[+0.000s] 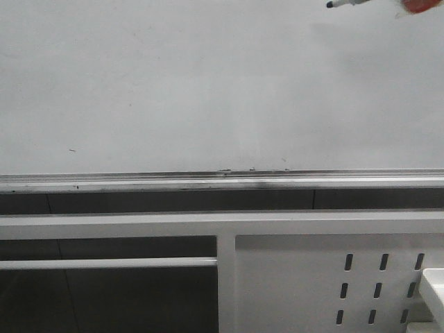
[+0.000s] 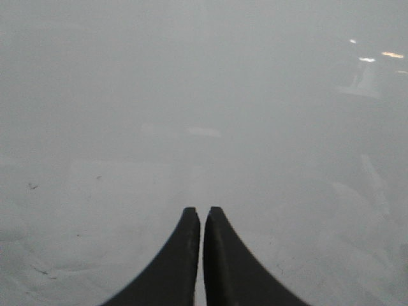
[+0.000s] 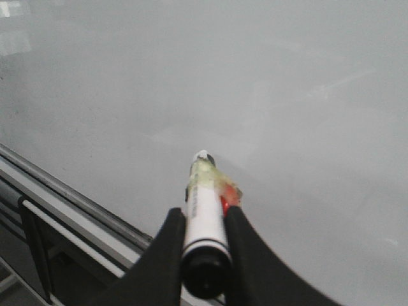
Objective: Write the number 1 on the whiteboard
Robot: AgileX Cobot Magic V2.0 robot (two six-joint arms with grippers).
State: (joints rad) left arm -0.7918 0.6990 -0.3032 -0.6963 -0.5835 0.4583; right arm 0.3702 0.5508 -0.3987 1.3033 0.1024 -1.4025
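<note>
Blank whiteboard (image 1: 208, 83) faces us; our right gripper (image 3: 204, 220) clenches the marker (image 3: 204, 210), tip toward twelve o'clock in its wrist view, left gripper (image 2: 201, 213) pinched empty.

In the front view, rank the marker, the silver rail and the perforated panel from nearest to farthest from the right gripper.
1. Marker, top right, held in the right gripper.
2. Silver rail, along the whiteboard's lower edge.
3. Perforated panel, lower right, below the rail.

text: none legible | whiteboard (image 1: 208, 83): blank | marker (image 3: 205, 210): print unreadable
</note>
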